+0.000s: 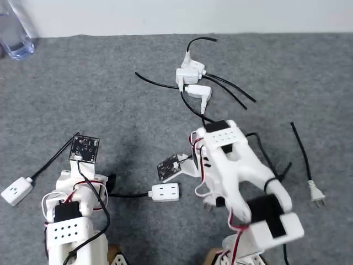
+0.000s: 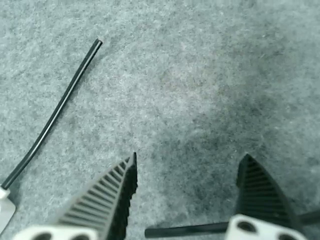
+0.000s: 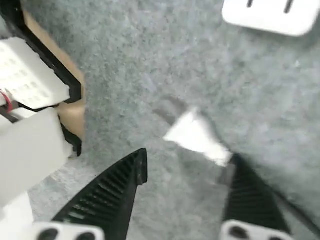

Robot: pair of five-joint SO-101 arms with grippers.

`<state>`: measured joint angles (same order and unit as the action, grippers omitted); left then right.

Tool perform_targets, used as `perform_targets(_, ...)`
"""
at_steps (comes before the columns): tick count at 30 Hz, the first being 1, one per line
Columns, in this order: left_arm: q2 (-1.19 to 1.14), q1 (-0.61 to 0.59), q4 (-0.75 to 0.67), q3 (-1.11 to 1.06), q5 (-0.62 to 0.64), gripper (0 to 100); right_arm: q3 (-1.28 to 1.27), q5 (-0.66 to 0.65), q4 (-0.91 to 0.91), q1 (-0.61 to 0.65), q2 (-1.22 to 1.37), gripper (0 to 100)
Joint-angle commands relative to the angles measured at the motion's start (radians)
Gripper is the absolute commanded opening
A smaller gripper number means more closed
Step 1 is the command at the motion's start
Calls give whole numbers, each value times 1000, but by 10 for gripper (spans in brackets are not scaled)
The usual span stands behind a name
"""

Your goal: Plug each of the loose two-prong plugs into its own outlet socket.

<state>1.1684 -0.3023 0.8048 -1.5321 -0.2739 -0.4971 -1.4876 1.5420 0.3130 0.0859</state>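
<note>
Left arm (image 1: 71,229), right arm (image 1: 237,165): white shells, black servos, red-white-black wires; pincer fingers (image 2: 112,195) black, ribbed.

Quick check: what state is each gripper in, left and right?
Left gripper: open, empty.
Right gripper: open; a blurred white piece lies between the jaws.

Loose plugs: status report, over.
Left gripper open over carpet. Right gripper open, blurred white piece beside one finger. Loose plug lies unplugged, far right. Right arm between it and middle socket.
</note>
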Motion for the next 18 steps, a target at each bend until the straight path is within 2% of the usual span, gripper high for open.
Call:
perform_targets(1,9,9,-29,2,5,306,91,-43,-10,-85,76,182)
perform_targets(6,9,9,-29,2,5,306,180,-118,-12,-189,206,262)
perform_targets(10,9,9,-29,2,5,306,264,-124,1,-220,271,277)
perform_targets(18,9,9,-29,2,5,306,310,-115,24,-173,289,277)
